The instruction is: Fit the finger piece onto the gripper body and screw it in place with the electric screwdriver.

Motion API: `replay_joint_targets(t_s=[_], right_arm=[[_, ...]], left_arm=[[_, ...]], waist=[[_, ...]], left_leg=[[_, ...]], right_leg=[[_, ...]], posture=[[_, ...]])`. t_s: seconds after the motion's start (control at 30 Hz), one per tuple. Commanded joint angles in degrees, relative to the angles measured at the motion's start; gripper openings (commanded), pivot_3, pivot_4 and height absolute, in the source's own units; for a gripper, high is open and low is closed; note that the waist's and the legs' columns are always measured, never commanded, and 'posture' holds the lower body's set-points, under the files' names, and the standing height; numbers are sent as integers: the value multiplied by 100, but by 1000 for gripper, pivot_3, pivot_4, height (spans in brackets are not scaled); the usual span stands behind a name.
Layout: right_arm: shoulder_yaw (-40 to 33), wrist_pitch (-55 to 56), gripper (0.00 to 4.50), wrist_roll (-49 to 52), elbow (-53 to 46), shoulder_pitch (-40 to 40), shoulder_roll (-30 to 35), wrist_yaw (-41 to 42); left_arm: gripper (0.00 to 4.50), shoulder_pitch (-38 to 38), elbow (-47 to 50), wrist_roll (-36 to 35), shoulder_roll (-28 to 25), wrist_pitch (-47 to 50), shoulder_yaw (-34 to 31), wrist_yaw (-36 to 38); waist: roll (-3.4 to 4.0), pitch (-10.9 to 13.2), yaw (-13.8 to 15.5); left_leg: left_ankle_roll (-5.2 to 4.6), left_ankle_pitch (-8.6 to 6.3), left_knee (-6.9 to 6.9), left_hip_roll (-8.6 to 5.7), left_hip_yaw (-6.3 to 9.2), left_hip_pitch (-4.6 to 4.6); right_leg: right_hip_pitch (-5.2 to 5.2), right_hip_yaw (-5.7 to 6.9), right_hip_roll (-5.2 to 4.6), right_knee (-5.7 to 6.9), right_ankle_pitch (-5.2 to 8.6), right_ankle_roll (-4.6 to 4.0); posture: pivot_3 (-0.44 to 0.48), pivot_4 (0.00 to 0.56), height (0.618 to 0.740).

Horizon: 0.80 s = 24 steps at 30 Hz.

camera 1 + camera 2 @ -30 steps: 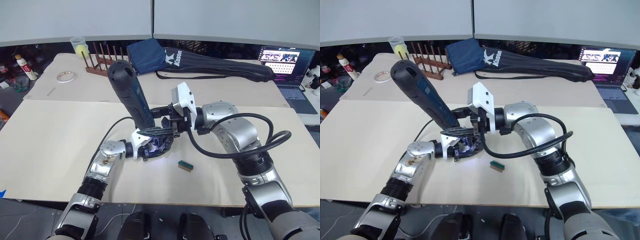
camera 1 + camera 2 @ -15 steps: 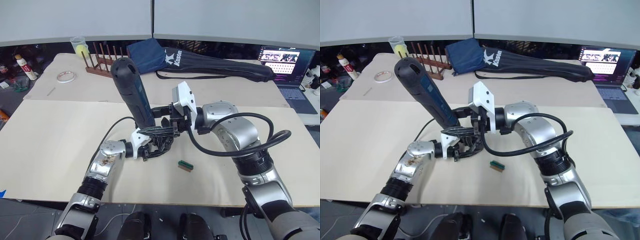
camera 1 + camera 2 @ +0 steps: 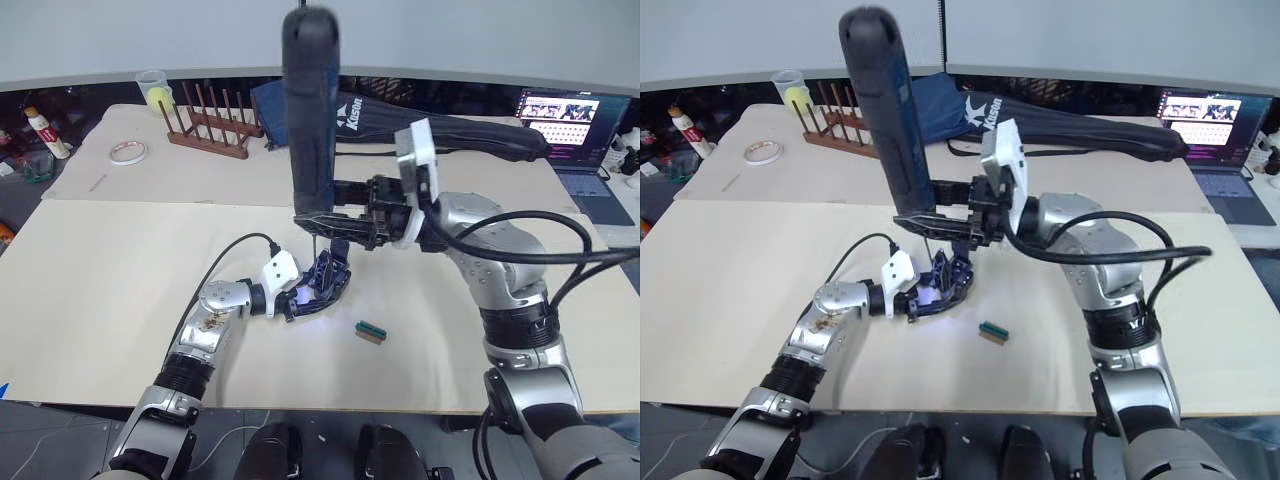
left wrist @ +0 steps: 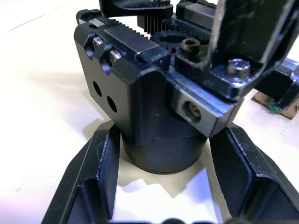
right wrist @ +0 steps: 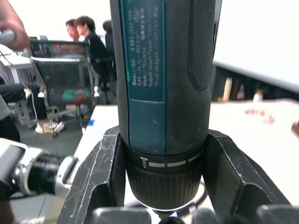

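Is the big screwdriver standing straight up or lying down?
Standing up. The right end effector holds the electric screwdriver near-vertical, bit pointing down above the gripper body.

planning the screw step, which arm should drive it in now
Right. The right hand holds the electric screwdriver upright, its bit pointing down over the gripper body, which the left hand steadies on the table.
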<state>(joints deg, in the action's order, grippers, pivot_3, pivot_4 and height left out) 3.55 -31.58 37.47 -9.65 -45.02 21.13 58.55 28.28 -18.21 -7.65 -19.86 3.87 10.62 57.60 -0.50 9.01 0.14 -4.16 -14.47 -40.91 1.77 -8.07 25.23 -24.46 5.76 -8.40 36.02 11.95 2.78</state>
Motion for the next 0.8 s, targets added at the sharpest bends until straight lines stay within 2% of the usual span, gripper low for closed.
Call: replay_joint_targets(t_s=[0.03, 0.13, 0.23, 0.3, 0.43, 0.6, 0.7, 0.8], right_arm=[[-315, 56, 1922, 441, -502, 11, -130, -134], [-586, -438, 1922, 1084, -817, -93, -220, -600], [-1107, -1223, 1922, 2284, -1137, -297, -11, -1275], [-1421, -1675, 1922, 3064, -1165, -375, 210, -1795], [-1965, -2642, 1922, 4803, -854, -198, 1208, -2901], [-2261, -3823, 1921, 6072, -44, 1087, 3105, -3716], [-2227, -4260, 1921, 6296, 624, 1746, 3800, -3954], [-1975, -4663, 1921, 5718, 1407, 2144, 4091, -4156]], left_arm=[[2302, 4, 156, 47, 2, -70, 75, -23], [2302, 43, 156, 31, 6, -7, 81, 7], [3820, 80, 241, -147, -97, 253, -37, 131], [4500, 66, 344, -209, -225, 350, -93, 227], [4500, -138, 884, -541, -720, 667, -252, 677], [4500, -597, 1868, -1215, -1715, 1388, -583, 1423], [4500, -796, 2168, -1386, -2149, 1587, -699, 1625], [4500, -809, 2169, -1291, -2288, 1462, -780, 1472]], waist=[[0, 0, -2], [0, 0, 1], [0, 0, 5], [0, 0, 4], [0, 0, -1], [-2, 1, 6], [-2, 2, 16], [2, 3, 22]], left_leg=[[0, 0, 0, 0, 1, -1], [1, 1, 0, 1, 2, 0], [1, 0, 0, 1, 4, 0], [0, 0, 1, 1, 5, 0], [0, -1, 4, 4, 6, 0], [-5, -4, 9, 6, 7, -1], [-9, -7, 10, 6, 5, -1], [-26, -16, 8, 6, -2, -2]], right_leg=[[0, 0, 0, -2, 0, 0], [-5, -1, -1, 2, 0, -1], [-3, -1, -2, 2, -1, -1], [-3, 0, -2, 0, -1, -2], [-2, 1, -4, -9, -2, -4], [4, 3, -9, -23, -2, -6], [3, 1, -11, -24, -2, -6], [-1, -5, -11, -22, -4, -7]], posture=[[0, 150, 730], [0, 150, 730], [0, 150, 730], [0, 150, 730], [0, 150, 730], [0, 150, 730], [0, 150, 730], [0, 150, 730]])
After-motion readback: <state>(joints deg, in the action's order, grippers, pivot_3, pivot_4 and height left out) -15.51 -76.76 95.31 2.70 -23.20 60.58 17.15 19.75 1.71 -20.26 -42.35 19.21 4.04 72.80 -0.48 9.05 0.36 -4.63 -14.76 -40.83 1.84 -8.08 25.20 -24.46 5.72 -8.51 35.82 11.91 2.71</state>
